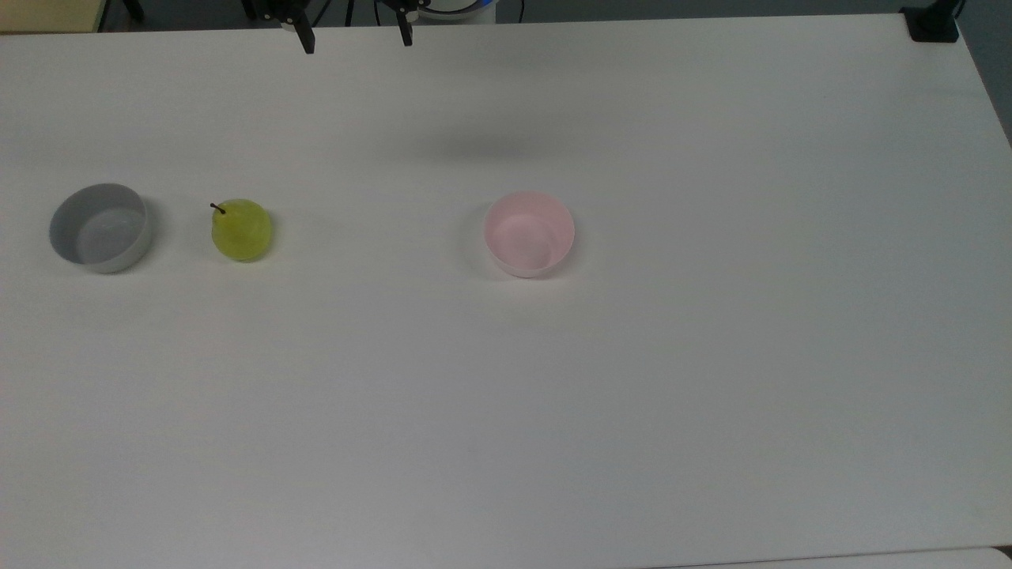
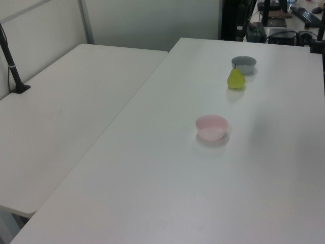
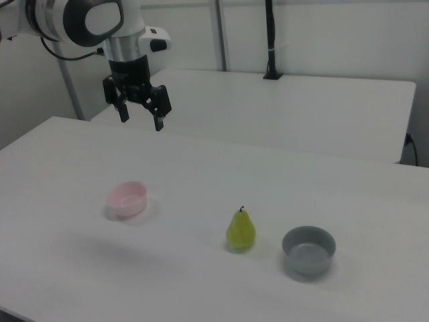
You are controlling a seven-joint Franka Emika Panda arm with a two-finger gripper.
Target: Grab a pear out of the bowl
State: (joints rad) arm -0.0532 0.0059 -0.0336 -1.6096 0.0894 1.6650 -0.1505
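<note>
The yellow-green pear (image 1: 242, 230) (image 2: 235, 79) (image 3: 240, 229) stands upright on the bare white table, between two bowls and inside neither. The pale pink bowl (image 1: 529, 234) (image 2: 212, 127) (image 3: 127, 198) sits empty near the table's middle. My gripper (image 1: 356, 38) (image 3: 141, 119) hangs open high above the table, its two dark fingertips wide apart, at the top view's top edge. In the right view it is up and behind the pink bowl, far from the pear.
A grey straight-sided bowl (image 1: 100, 227) (image 2: 244, 64) (image 3: 308, 249) stands empty just beyond the pear. A second white table (image 2: 61, 117) adjoins this one. A black post (image 3: 271, 40) and a clamp (image 1: 933, 24) stand at the edges.
</note>
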